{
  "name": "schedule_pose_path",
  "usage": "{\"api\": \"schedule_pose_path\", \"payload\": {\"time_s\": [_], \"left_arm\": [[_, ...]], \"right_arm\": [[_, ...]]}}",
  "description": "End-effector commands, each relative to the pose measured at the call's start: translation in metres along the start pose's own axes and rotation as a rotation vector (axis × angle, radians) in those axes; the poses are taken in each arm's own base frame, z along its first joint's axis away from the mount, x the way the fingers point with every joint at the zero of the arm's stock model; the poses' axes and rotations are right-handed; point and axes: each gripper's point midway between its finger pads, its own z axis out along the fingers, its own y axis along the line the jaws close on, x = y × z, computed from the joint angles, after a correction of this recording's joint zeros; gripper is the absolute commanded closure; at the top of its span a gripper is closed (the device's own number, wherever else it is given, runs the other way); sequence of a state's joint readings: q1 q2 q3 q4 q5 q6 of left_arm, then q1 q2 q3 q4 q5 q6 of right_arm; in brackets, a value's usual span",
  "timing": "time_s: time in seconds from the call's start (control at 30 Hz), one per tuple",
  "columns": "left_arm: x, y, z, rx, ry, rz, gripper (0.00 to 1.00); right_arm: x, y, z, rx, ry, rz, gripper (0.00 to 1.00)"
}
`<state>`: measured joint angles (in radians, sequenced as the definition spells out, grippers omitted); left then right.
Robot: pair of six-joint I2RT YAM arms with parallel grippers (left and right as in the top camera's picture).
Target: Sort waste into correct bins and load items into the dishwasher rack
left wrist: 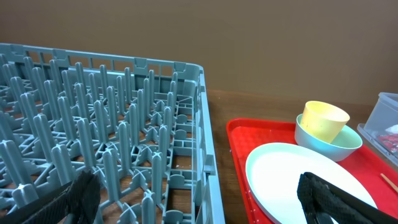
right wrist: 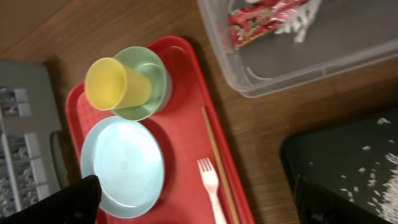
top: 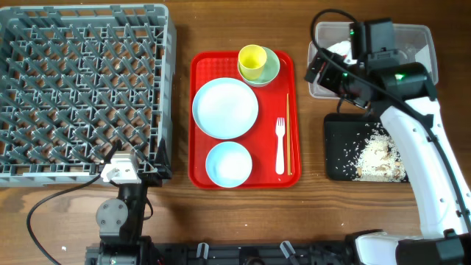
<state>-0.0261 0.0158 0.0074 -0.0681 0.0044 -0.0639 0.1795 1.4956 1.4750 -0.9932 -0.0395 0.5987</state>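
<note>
Right gripper [right wrist: 196, 190] stands wide open with nothing between its fingers, hanging over the left end of the clear tub [right wrist: 298, 78]. The wrapper [right wrist: 261, 15] lies inside that tub. Rice [top: 379, 154] is heaped in the black tray [top: 340, 140] just beside the tub, so the waste looks sorted and the step in hand is, I judge, the turn to loading. Beside the near right corner of the rack [top: 81, 88], the left gripper [left wrist: 198, 186] is likewise spread and empty, and no dish shows in the rack. On the red tray [top: 268, 103] wait the cup [top: 252, 61] standing in the green bowl [top: 274, 72], the plate [top: 225, 108], the blue bowl [top: 228, 163], the fork [top: 280, 143] and the chopsticks [top: 288, 132] just beside the fork. The next move probably calls for an arm to come down on the cup first, since lifting it frees the bowl. The jaws would close across its rim before it is carried left to the rack.
</note>
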Motion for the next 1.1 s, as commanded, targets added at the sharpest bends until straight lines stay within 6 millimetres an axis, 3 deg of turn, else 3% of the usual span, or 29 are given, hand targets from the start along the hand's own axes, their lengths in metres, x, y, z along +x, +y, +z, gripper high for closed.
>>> {"api": "schedule_pose_path", "payload": {"time_s": [0.0, 0.1, 0.2, 0.23, 0.3, 0.47, 0.53, 0.63, 0.7, 0.77, 0.87, 0.97, 1.07], "left_arm": [[0.001, 0.001, 0.000, -0.006, 0.003, 0.016, 0.00], [0.001, 0.001, 0.000, -0.006, 0.003, 0.016, 0.00], [0.001, 0.001, 0.000, -0.006, 0.003, 0.016, 0.00], [0.001, 0.001, 0.000, -0.006, 0.003, 0.016, 0.00], [0.001, 0.001, 0.000, -0.006, 0.003, 0.016, 0.00], [0.001, 0.001, 0.000, -0.006, 0.003, 0.016, 0.00], [0.001, 0.001, 0.000, -0.006, 0.003, 0.016, 0.00], [0.001, 0.001, 0.000, -0.006, 0.003, 0.016, 0.00], [0.001, 0.001, 0.000, -0.006, 0.003, 0.016, 0.00], [0.001, 0.001, 0.000, -0.006, 0.003, 0.016, 0.00], [0.001, 0.001, 0.000, -0.006, 0.003, 0.016, 0.00], [0.001, 0.001, 0.000, -0.006, 0.003, 0.016, 0.00], [0.001, 0.001, 0.000, -0.006, 0.003, 0.016, 0.00]], "right_arm": [[-0.013, -0.011, -0.009, 0.072, -0.077, -0.028, 0.00], [-0.014, -0.023, -0.010, 0.135, -0.090, -0.030, 0.00], [0.017, 0.003, -0.008, -0.030, 0.072, -0.038, 0.02], [0.027, 0.010, -0.007, -0.073, 0.118, -0.072, 0.11], [0.044, 0.007, -0.004, -0.063, 0.179, -0.112, 0.13], [0.085, -0.002, 0.020, 0.022, 0.262, -0.174, 0.13], [0.092, 0.002, 0.024, 0.021, 0.269, -0.154, 0.02], [0.072, 0.010, 0.021, -0.014, 0.198, -0.132, 0.00], [0.052, 0.004, 0.016, 0.007, 0.141, -0.106, 0.00], [0.020, -0.016, 0.007, 0.068, 0.050, -0.057, 0.00], [-0.017, -0.066, -0.002, 0.246, -0.080, 0.018, 0.00], [-0.022, -0.092, -0.006, 0.308, -0.082, 0.066, 0.00], [-0.015, -0.086, -0.003, 0.248, -0.031, 0.085, 0.00]]}}
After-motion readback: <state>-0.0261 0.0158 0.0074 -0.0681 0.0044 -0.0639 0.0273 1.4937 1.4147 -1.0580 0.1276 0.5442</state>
